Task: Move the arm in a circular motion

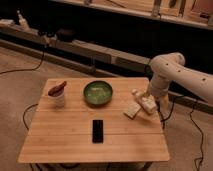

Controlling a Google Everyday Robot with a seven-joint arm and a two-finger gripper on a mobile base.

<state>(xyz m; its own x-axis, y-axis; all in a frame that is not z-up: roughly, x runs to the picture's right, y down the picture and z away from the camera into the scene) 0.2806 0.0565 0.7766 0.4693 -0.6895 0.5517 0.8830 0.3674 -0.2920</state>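
Reaching from the right, the arm (185, 72) held its hand (154, 97) over the desk (65, 142), well to the right of the green bowl (98, 93). Hand's state could not be told.

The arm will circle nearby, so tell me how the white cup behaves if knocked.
The white cup stands upright with a red item sticking out, so it probably tips easily. Small, so likely light. The tool is over the right side of the table, far from it.

Table (60, 142) carries cup (59, 97), green bowl (98, 93), phone (98, 130); hand (154, 97) over right side
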